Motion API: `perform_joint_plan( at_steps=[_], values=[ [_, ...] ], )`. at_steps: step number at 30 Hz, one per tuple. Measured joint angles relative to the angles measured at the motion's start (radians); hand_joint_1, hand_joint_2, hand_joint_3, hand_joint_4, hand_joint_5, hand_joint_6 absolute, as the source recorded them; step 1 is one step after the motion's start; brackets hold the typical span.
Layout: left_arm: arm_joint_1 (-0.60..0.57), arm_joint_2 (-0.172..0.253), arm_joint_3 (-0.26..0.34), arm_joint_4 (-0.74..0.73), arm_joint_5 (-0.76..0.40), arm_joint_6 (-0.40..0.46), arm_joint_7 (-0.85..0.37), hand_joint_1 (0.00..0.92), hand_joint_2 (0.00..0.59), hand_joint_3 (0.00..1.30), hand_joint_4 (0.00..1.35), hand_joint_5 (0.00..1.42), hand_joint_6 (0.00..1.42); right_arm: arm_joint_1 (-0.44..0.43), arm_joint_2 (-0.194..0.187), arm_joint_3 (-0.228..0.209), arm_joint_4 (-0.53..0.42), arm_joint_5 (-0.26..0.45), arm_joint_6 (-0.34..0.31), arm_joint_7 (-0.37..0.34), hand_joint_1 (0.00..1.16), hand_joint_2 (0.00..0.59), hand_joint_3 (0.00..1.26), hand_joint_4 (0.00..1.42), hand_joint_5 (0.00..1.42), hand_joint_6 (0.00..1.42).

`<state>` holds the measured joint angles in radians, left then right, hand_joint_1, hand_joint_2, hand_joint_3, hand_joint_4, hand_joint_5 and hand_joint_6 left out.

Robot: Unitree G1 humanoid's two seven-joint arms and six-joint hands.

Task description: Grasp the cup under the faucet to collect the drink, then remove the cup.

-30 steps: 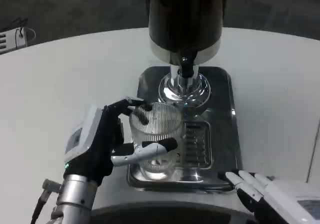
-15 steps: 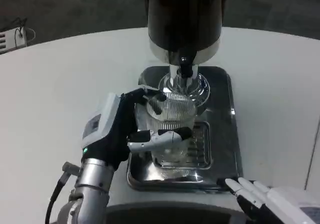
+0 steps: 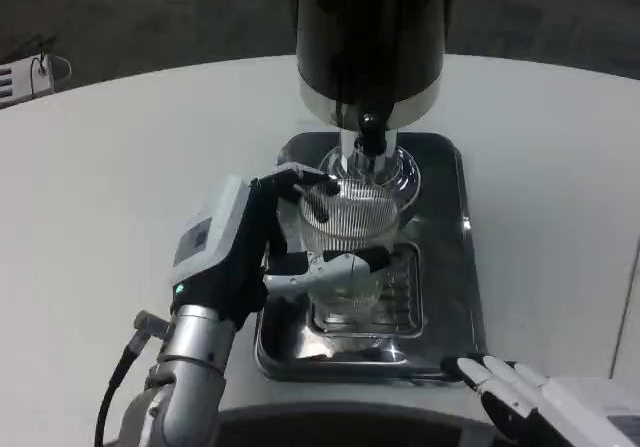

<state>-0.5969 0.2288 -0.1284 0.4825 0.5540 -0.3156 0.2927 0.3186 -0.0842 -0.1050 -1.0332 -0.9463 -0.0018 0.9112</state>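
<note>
A clear ribbed glass cup (image 3: 350, 235) stands over the drip grate of the steel tray (image 3: 445, 267), just in front of the faucet (image 3: 371, 135) of the black dispenser (image 3: 368, 37). My left hand (image 3: 262, 247) grips the cup from its left side, fingers wrapped around the wall. The cup's rim sits just below the spout. My right hand (image 3: 520, 395) lies at the table's near edge, right of the tray, fingers apart and holding nothing.
The dispenser's chrome base (image 3: 392, 172) stands at the back of the tray. White tabletop (image 3: 120, 167) spreads to the left and right. A dark floor lies beyond the far edge.
My left hand has carried the cup away from me and to the right, from the tray's front to under the faucet. The right hand has drifted slightly lower.
</note>
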Motion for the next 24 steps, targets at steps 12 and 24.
perform_joint_plan(
  at_steps=[12,24],
  values=[
    [-0.001,0.007,-0.01,0.0,0.001,0.041,-0.001,0.242,0.039,0.59,0.57,1.02,1.36,-0.016,-0.008,0.01,0.0,0.0,0.024,0.005,0.54,0.468,0.04,0.0,0.0,0.06],
    [-0.035,0.005,-0.02,0.01,0.0,0.053,-0.014,0.195,0.043,0.51,0.4,0.72,1.19,-0.027,-0.048,0.02,0.0,0.017,0.078,0.015,0.54,0.468,0.04,0.0,0.0,0.08]
  ],
)
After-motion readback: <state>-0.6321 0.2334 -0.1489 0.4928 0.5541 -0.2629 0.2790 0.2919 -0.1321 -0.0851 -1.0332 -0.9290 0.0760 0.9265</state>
